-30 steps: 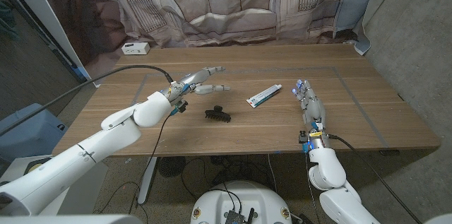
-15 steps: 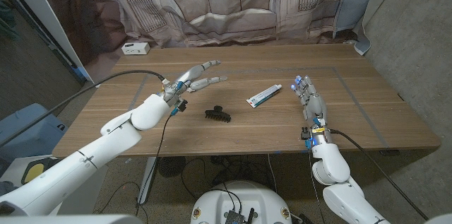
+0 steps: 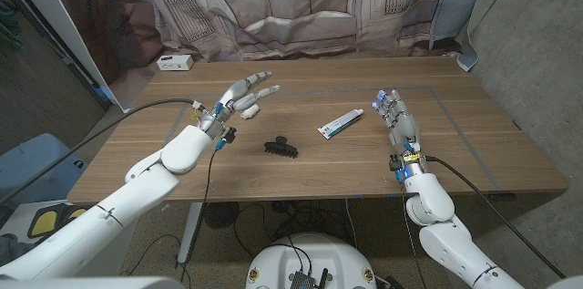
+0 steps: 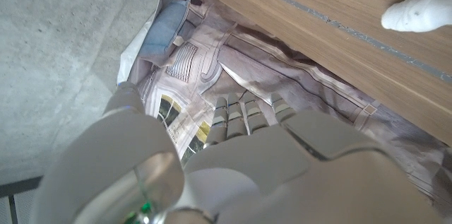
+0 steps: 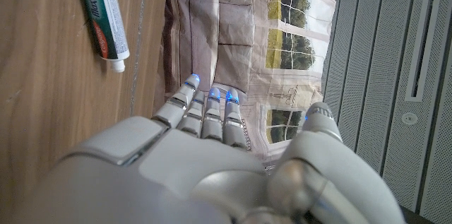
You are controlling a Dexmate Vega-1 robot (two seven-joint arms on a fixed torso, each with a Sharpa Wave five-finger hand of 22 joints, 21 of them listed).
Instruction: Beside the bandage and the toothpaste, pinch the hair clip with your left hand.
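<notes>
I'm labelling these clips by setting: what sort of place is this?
Probably a lab or test room dressed as a home, not a real one: a printed living-room backdrop hangs behind the wooden table, bare grey wall panels flank it, and cables trail from the arms.

- left arm [image 3: 137,175]: glossy white rounded shells, black cable looping along it to the wrist
- left hand [image 3: 235,99]: silver-grey segmented fingers with white tips, dark wrist block with small blue bits
- right arm [image 3: 437,225]: white rounded shells, black cable trailing off the wrist
- right hand [image 3: 396,123]: grey metallic fingers, blue-lit fingertips [image 5: 210,93], blue and yellow bits at the wrist
</notes>
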